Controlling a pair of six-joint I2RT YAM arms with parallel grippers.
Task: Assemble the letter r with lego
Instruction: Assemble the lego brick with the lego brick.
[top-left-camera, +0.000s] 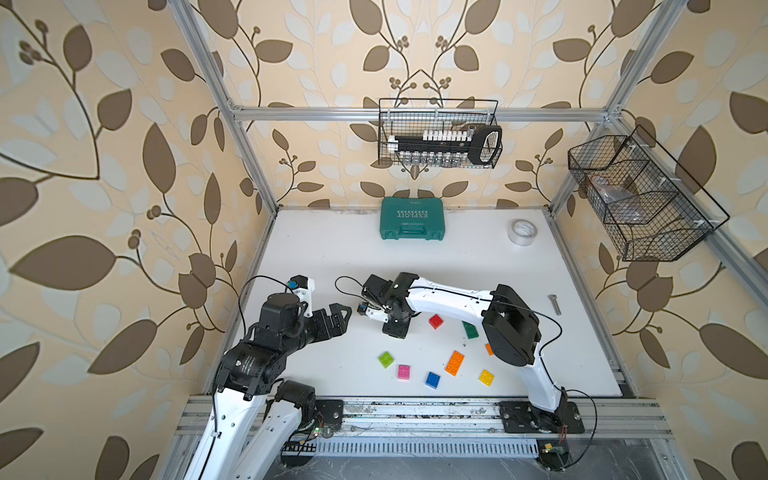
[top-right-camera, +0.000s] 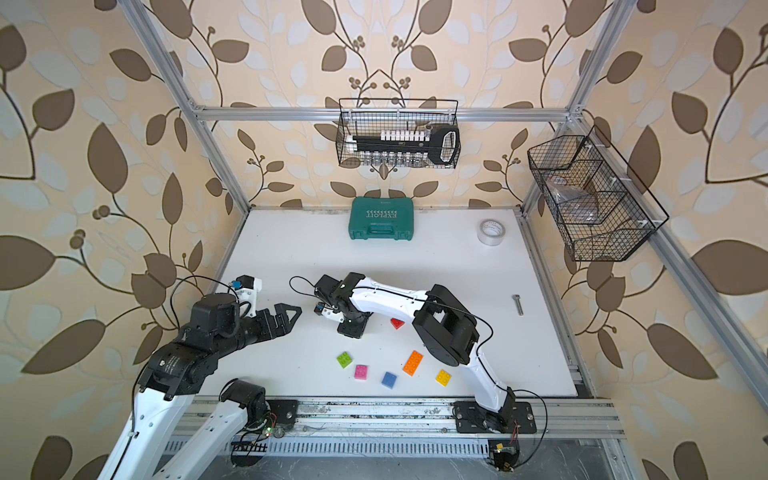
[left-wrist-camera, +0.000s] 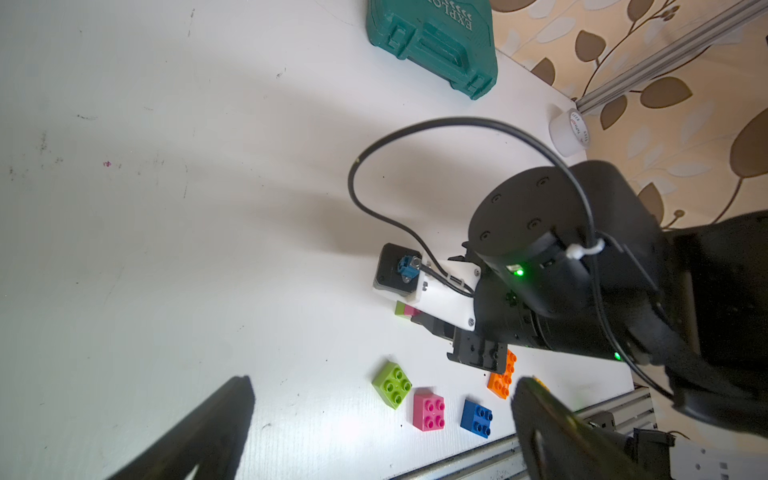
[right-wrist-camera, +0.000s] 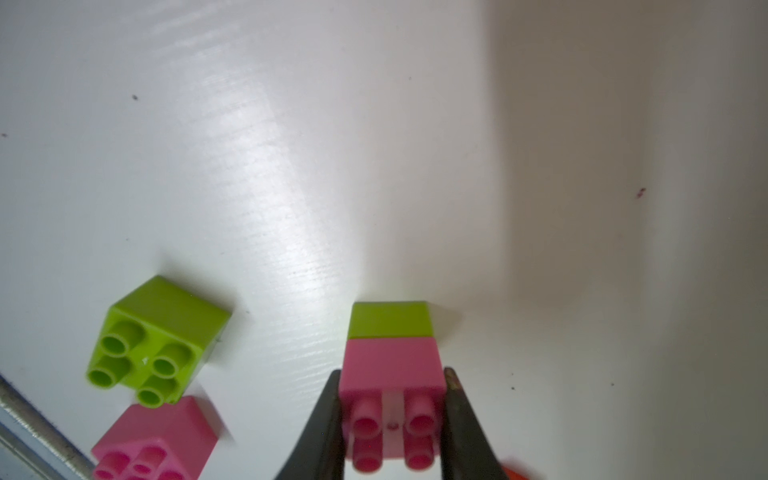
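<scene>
Right claw (right-wrist-camera: 393, 374) is pinching a pink square brick (right-wrist-camera: 390, 361) by two opposite sides, studs facing the wrist cam. That brick sits flush on a lime square brick (right-wrist-camera: 388, 320) under it, so it's a two-high stack, upright and low over the desk (right-wrist-camera: 291, 166). Can't tell if the lime one touches the surface. From a top view the stack's hidden under the right wrist, approx mid-desk, left of the red brick (top-left-camera: 436, 321).

Left claw (top-left-camera: 341, 319) is spread wide w/ nothing between the fingers. It hovers over the desk's left side, tips aimed toward the right arm, well apart from every brick.

Loose pieces now, all studs up, along the front of the desk:
- loose lime brick (top-left-camera: 386, 359)
- loose pink brick (top-left-camera: 404, 371), just beside the lime one
- blue brick (top-left-camera: 432, 380)
- long orange brick (top-left-camera: 454, 363), lying at an angle
- yellow brick (top-left-camera: 486, 377)

Dark green brick (top-left-camera: 470, 330) lies right of the red one, near the right arm's elbow. A second orange brick (top-left-camera: 489, 349) peeks out from behind that elbow, mostly covered.

Back of the desk has a teal tool case (top-left-camera: 411, 219) at centre, shut, w/ a tape roll (top-left-camera: 522, 232) toward the back right. A bolt (top-left-camera: 554, 304) lies alone by the right edge.
</scene>
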